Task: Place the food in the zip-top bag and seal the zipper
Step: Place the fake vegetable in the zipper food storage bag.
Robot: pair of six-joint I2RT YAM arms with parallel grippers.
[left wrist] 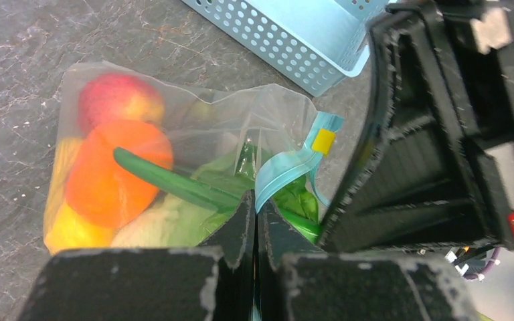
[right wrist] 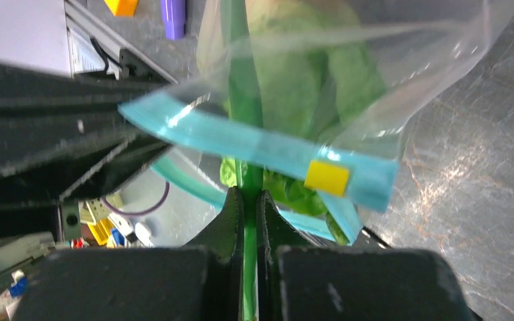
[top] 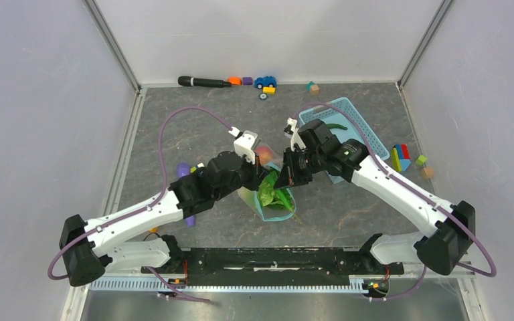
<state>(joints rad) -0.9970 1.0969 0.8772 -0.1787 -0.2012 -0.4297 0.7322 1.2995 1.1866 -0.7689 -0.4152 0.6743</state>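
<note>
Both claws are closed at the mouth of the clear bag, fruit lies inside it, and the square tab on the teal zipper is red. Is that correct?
Not quite: the square tab on the teal zipper is yellow, not red; the right wrist view shows it. The rest holds.

You are seeing a light-blue basket (top: 348,119) sitting just beyond the right gripper (top: 282,178), coloured blocks (top: 400,157) lying well off to its right, and a black microphone (top: 204,81) and blue toy car (top: 265,81) lying far beyond it.
</note>
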